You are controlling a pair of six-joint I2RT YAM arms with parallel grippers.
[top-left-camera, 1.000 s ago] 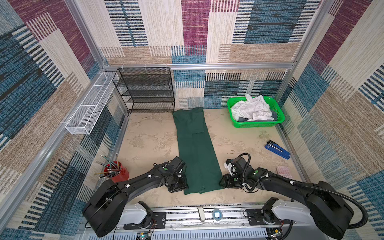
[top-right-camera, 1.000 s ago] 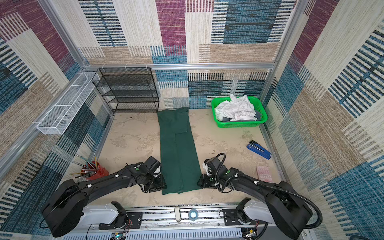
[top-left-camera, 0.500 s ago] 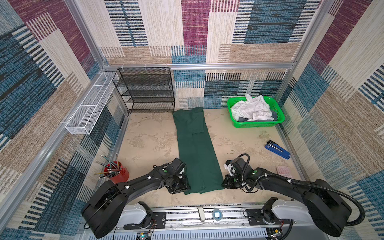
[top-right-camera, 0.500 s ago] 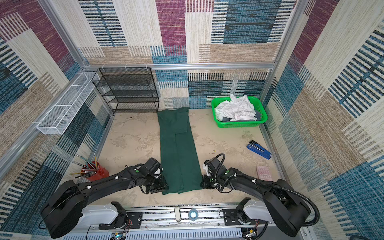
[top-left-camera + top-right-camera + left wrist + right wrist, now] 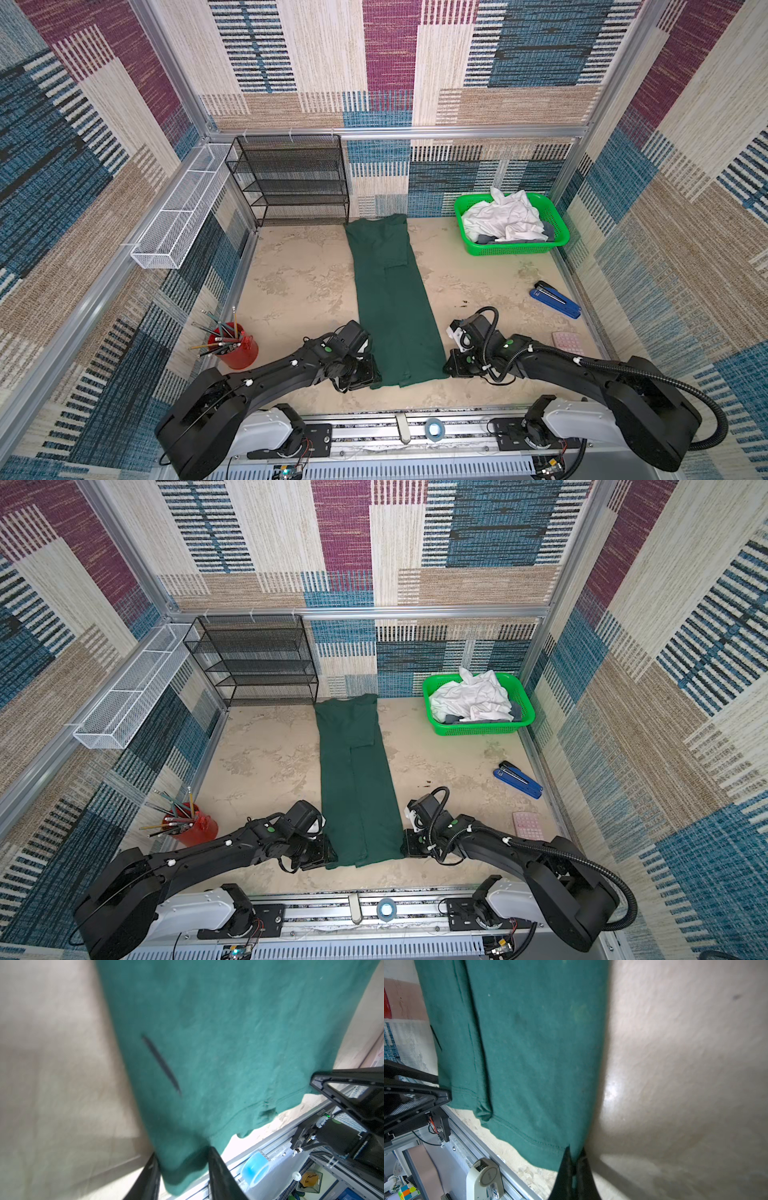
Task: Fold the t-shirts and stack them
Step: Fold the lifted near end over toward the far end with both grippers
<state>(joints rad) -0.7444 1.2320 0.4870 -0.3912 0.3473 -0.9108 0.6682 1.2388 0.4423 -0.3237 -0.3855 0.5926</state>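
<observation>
Right jaws newly tight on hem corner of dark green t-shirt (image 5: 529, 1053)

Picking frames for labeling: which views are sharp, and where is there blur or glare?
Left wrist view: motion-smeared, dark green t-shirt soft, blown-out white past the table edge. Right wrist view: sharper, hem stitching readable, one glare patch on the table. Both top views: crisp, evenly lit, no glare.

The t-shirt (image 5: 390, 299) is plain dark green, the table (image 5: 291, 291) mottled beige, the basket (image 5: 515, 249) bright green, its shirts (image 5: 498, 216) white and dark grey.
</observation>
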